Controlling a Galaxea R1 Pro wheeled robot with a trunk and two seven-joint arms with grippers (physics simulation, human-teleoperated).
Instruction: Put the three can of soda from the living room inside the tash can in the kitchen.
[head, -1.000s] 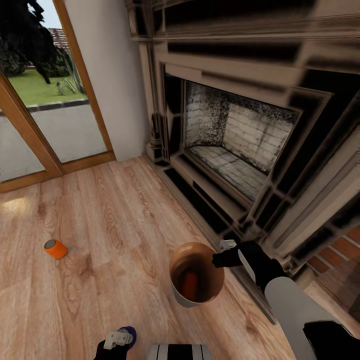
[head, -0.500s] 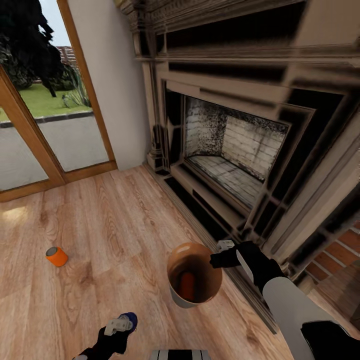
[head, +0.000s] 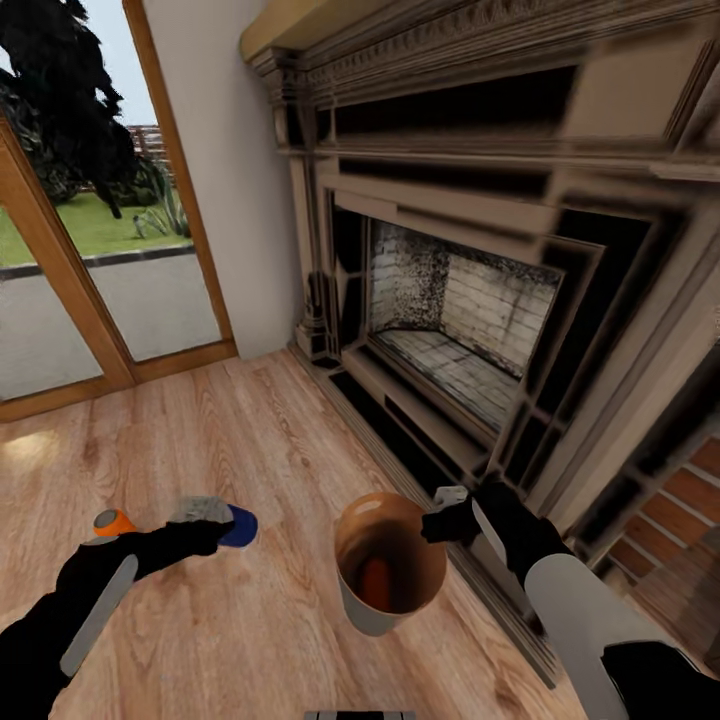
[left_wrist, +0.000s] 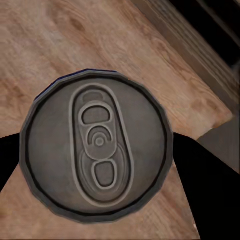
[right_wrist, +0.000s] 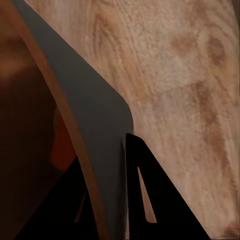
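While our left gripper (head: 215, 520) clamps the dark blue can (head: 237, 526) above the wood floor (head: 250, 430), our right gripper (head: 447, 512) pinches the rim of the trash can (head: 372, 612). One orange can (head: 376, 583) lies inside it; another orange can (head: 113, 522) sits on the floor beside our left arm, away from the fireplace (head: 460, 320).
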